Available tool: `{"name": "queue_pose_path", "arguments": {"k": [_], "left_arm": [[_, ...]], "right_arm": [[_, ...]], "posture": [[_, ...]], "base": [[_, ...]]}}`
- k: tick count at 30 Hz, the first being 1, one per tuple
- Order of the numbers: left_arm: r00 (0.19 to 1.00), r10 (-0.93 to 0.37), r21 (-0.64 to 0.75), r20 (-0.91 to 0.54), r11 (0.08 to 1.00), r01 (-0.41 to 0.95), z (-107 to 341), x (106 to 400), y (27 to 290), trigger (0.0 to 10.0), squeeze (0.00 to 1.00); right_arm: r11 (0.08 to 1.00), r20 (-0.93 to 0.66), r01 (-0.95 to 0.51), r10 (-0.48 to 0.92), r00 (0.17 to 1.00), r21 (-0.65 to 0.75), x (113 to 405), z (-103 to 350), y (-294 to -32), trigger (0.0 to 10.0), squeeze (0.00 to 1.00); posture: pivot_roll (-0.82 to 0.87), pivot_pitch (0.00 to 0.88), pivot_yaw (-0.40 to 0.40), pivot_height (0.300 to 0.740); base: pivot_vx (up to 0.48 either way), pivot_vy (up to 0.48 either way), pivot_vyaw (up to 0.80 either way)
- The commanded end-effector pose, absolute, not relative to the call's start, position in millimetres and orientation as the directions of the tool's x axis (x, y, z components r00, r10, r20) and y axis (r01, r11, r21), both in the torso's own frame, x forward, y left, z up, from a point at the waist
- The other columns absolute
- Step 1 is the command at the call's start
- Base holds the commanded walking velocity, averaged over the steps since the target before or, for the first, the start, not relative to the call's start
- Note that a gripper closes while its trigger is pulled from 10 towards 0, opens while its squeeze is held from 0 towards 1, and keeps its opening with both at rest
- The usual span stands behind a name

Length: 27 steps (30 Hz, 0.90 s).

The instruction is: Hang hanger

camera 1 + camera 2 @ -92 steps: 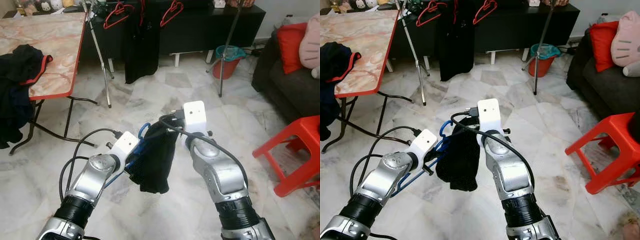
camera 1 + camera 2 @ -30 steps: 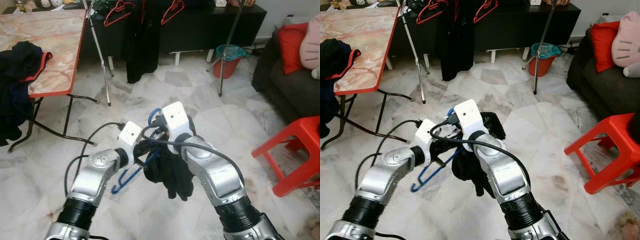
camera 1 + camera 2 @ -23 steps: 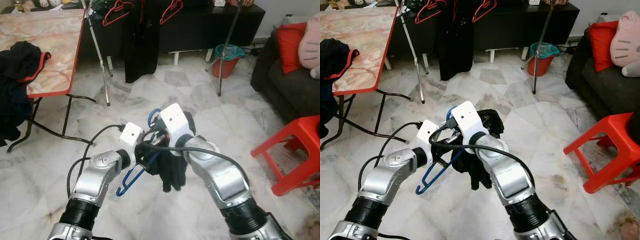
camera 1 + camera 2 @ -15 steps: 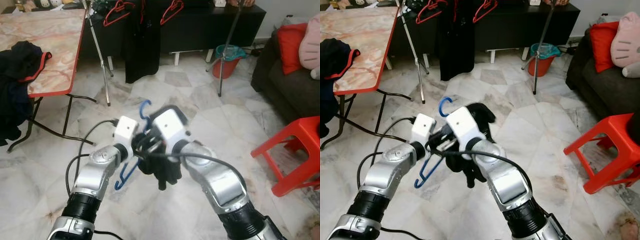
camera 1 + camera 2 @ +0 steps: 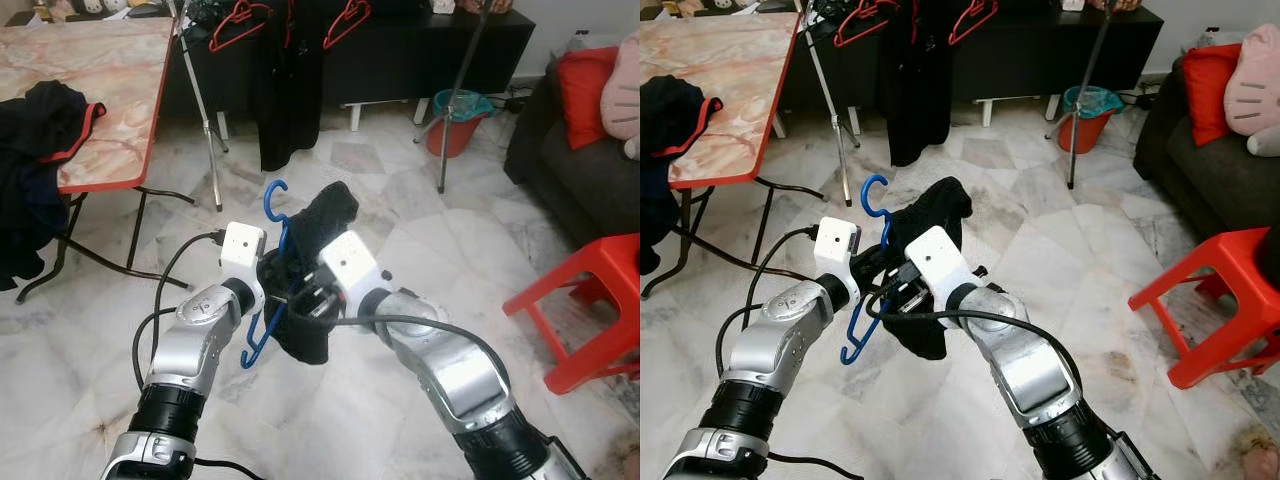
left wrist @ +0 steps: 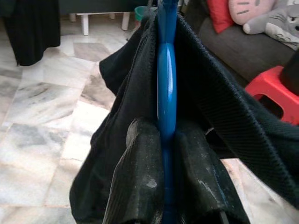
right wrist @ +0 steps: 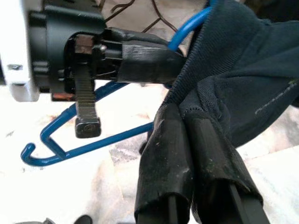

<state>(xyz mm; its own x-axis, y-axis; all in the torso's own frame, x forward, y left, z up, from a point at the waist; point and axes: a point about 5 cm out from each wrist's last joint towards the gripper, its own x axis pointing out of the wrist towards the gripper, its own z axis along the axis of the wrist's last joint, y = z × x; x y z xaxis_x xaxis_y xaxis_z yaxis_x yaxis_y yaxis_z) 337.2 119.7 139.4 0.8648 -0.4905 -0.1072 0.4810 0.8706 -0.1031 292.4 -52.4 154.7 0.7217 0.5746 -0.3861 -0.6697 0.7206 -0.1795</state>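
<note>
- Blue plastic hanger [image 5: 268, 262] sits upright between both arms, hook up, above the marble floor [image 5: 400, 200]; it is well short of the clothes rack [image 5: 200, 90].
- Left gripper [image 6: 164, 135] is clenched on the hanger's frame, one finger either side. Likely this is the carrying hold that keeps the hook up for the rail.
- Black garment [image 5: 315, 275] is draped over the hanger, bunched on one side, only half seated.
- Right gripper [image 7: 194, 122] is pinched onto the garment's edge next to the left gripper's fingers [image 7: 140, 58]. Judgement: it is pulling the cloth over the hanger's shoulder so it won't slip off.
- The rack at the back already carries red hangers [image 5: 232, 25] and a dark garment [image 5: 285, 90], so that looks like the target.
- More dark clothes [image 5: 40, 150] hang off the edge of the red-rimmed table [image 5: 110, 80].
- Containers: a red bucket [image 5: 455, 120] with a teal liner stands by the rack's far leg; contents can't be made out.
- Red stool [image 5: 590, 300] is to the right, clear of the path.
</note>
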Motion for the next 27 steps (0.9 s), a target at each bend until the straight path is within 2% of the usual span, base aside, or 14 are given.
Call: {"name": "queue_pose_path", "arguments": {"k": [1, 4, 6, 7, 11, 16, 20, 22, 25, 27], "left_arm": [[0.834, -0.55, -0.105, -0.043, 0.833, 0.543, 154.0, 336.3, 112.4, 10.0, 0.0], [0.791, -0.61, -0.109, -0.042, 0.79, 0.603, 153.0, 330.0, 107.5, 10.0, 0.0], [0.767, -0.639, -0.098, -0.058, 0.768, 0.633, 151.2, 326.4, 106.1, 10.0, 0.0], [0.747, -0.66, -0.084, -0.085, 0.752, 0.654, 147.3, 323.1, 106.8, 10.0, 0.0], [0.71, -0.694, -0.059, -0.118, 0.719, 0.693, 143.1, 318.2, 109.7, 10.0, 0.0], [0.664, -0.735, -0.035, -0.138, 0.673, 0.738, 142.8, 312.7, 111.2, 10.0, 0.0], [0.65, -0.747, -0.044, -0.138, 0.661, 0.749, 141.8, 311.0, 110.7, 10.0, 0.0], [0.645, -0.752, -0.053, -0.136, 0.656, 0.753, 141.1, 310.5, 107.1, 10.0, 0.0], [0.637, -0.76, -0.062, -0.13, 0.648, 0.759, 141.3, 309.7, 104.0, 10.0, 0.0], [0.618, -0.775, -0.075, -0.128, 0.629, 0.773, 140.6, 307.9, 100.8, 10.0, 0.0]], "right_arm": [[0.665, -0.369, -0.727, 0.64, 0.673, -0.172, 283.1, 156.9, -42.9, 10.0, 0.0], [0.637, -0.366, -0.746, 0.658, 0.658, -0.194, 281.8, 158.8, -42.6, 10.0, 0.0], [0.651, -0.351, -0.726, 0.641, 0.682, -0.222, 286.1, 162.3, -47.5, 10.0, 0.0], [0.696, -0.331, -0.667, 0.583, 0.741, -0.265, 296.4, 167.0, -58.7, 10.0, 0.0], [0.769, -0.296, -0.561, 0.483, 0.824, -0.306, 311.3, 175.7, -78.0, 10.0, 0.0], [0.798, -0.262, -0.473, 0.398, 0.879, -0.374, 321.8, 182.8, -90.8, 10.0, 0.0], [0.78, -0.272, -0.505, 0.429, 0.861, -0.369, 322.0, 182.0, -87.8, 10.0, 0.0], [0.732, -0.284, -0.59, 0.518, 0.807, -0.342, 315.3, 180.7, -76.8, 10.0, 0.0], [0.695, -0.293, -0.643, 0.572, 0.766, -0.321, 309.3, 179.7, -69.9, 10.0, 0.0], [0.628, -0.299, -0.708, 0.642, 0.705, -0.321, 302.1, 178.8, -62.9, 10.0, 0.0]], "posture": [[-0.19, 0.1, -0.033, 0.74], [-0.19, 0.1, -0.034, 0.74], [-0.19, 0.102, -0.034, 0.74], [-0.19, 0.102, -0.034, 0.74], [-0.19, 0.101, -0.034, 0.74], [-0.19, 0.1, -0.035, 0.74], [-0.19, 0.1, -0.034, 0.74], [-0.19, 0.1, -0.034, 0.74], [-0.19, 0.1, -0.034, 0.74], [-0.19, 0.101, -0.032, 0.74]], "base": [[0.0, 0.0, 0.0], [0.0, 0.0, 0.0], [0.0, 0.0, 0.0], [0.0, 0.0, 0.0], [0.0, 0.0, 0.0], [0.0, 0.0, 0.0], [0.0, 0.0, 0.0], [0.0, 0.0, 0.0], [0.0, 0.0, 0.0], [0.0, 0.0, 0.0]]}}
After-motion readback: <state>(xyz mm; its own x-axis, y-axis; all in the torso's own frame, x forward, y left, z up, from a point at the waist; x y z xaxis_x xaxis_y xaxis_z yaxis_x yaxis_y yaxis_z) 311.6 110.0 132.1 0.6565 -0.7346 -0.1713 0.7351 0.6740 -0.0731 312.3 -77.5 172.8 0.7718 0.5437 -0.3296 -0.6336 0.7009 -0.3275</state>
